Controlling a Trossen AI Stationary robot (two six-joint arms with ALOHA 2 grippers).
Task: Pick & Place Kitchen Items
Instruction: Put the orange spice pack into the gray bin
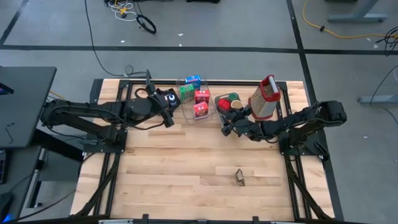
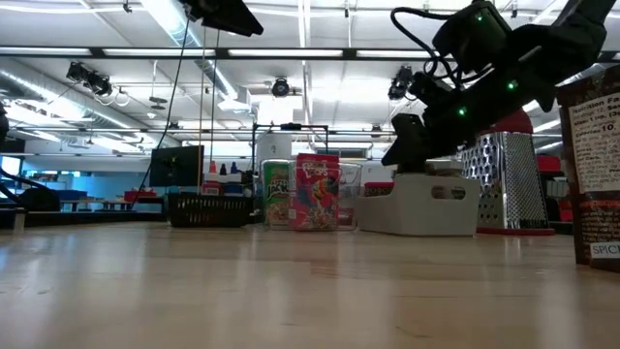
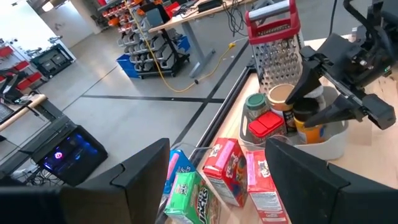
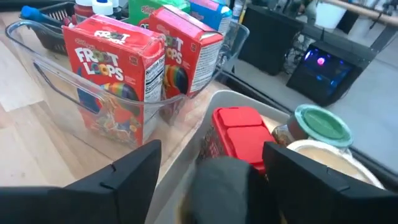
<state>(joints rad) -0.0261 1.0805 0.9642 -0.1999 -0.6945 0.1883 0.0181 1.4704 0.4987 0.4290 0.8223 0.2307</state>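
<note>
Between the right fingers (image 4: 130, 177), a dark jar (image 4: 224, 190).

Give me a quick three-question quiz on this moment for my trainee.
1. Multiple choice: which gripper is at the grey tray of spice jars? A) left B) right C) neither
2. True or false: the two Froot Loops boxes stand inside the clear bin.
3. Fill in: the metal grater beside the grey tray has a ___ handle.

Key:
1. B, the right gripper, with its fingers open.
2. True.
3. Red.
</note>
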